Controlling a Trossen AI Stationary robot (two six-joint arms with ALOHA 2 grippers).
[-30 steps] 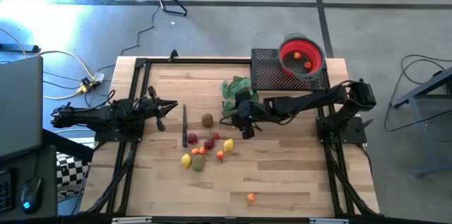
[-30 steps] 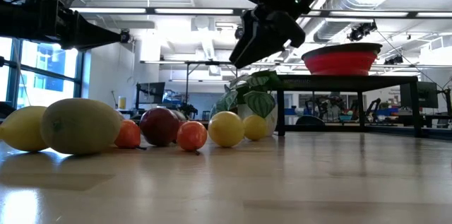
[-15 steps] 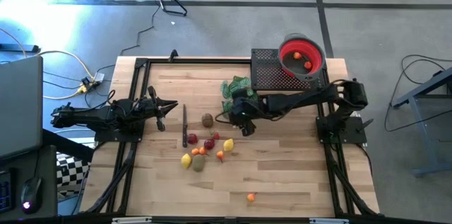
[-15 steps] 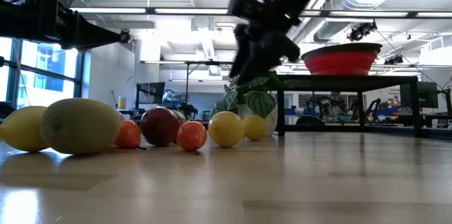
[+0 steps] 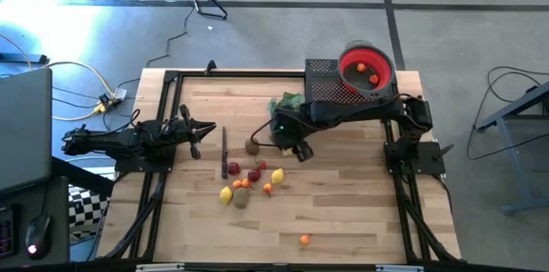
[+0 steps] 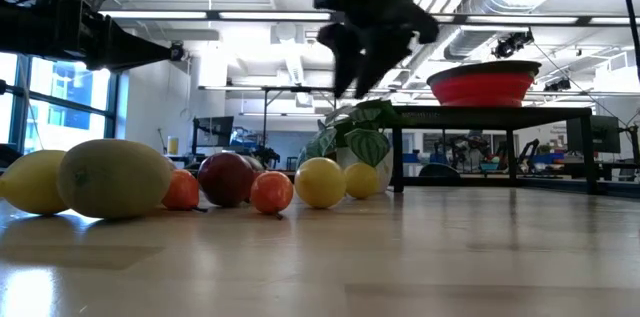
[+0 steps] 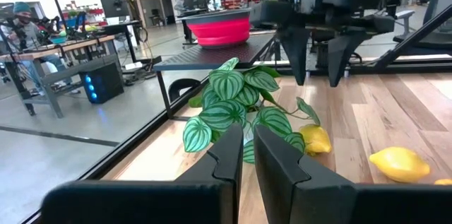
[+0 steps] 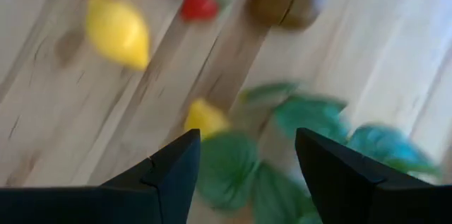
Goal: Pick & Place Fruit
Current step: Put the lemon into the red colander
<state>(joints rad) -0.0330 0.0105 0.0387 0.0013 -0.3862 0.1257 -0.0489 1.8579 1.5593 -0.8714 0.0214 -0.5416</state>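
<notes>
Red bowl (image 5: 367, 69) is being filled: two fruits inside, about ten left on the table (image 5: 343, 212); right gripper (image 5: 296, 145) is being held open, empty.

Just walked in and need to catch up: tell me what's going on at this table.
The right gripper hangs with jaws open and empty over the table, beside the leafy plant and near a brown fruit. More small fruits lie loose in a cluster on the wood. Two pieces already sit in the red bowl on its black stand. The left gripper waits, shut and empty, at the table's left side.
</notes>
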